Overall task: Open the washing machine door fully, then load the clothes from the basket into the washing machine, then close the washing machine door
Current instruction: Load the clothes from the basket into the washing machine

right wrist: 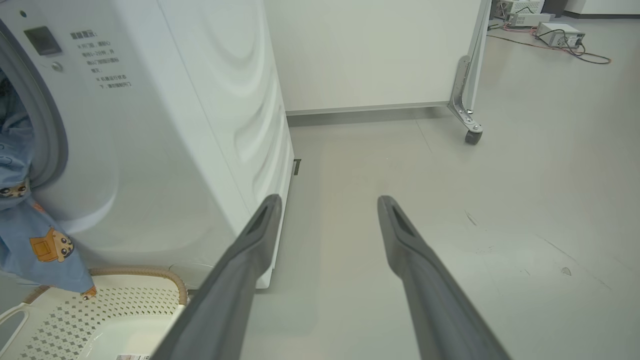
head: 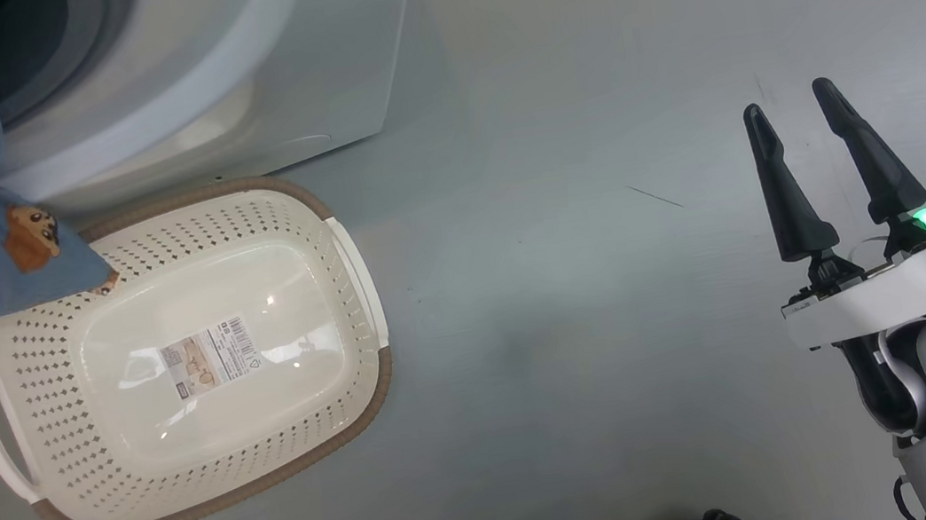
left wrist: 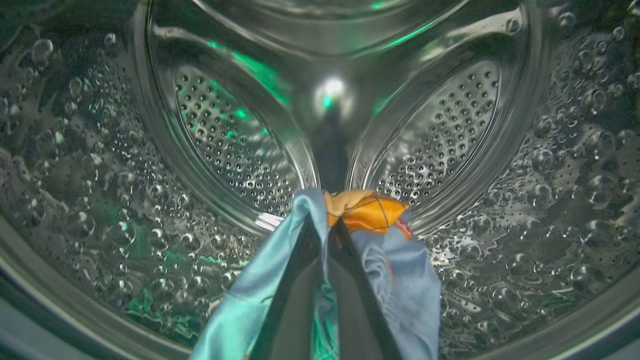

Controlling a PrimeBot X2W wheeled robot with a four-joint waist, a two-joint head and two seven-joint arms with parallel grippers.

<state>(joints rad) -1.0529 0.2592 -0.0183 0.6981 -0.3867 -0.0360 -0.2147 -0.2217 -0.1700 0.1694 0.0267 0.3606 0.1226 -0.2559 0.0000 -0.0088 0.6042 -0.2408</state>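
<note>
Clamped tight on the clothes (left wrist: 405, 280), the left gripper (left wrist: 326, 225) reaches into the washing machine (head: 242, 74). Its dark fingers (left wrist: 295, 305) point at the back of the perforated steel drum (left wrist: 225, 145), with light-blue fabric and an orange patch bunched at their tips. From the head view, more of the blue cloth, printed with a brown figure, hangs out of the machine's opening, its lower tip reaching the far left corner of the basket (head: 40, 378). That basket stands on the grey floor (head: 614, 321) just in front of the machine, a barcode sticker (head: 212, 356) on its bottom. Well to the right of it, the right gripper (head: 789, 102) hovers over the floor, its fingers spread wide apart.
</note>
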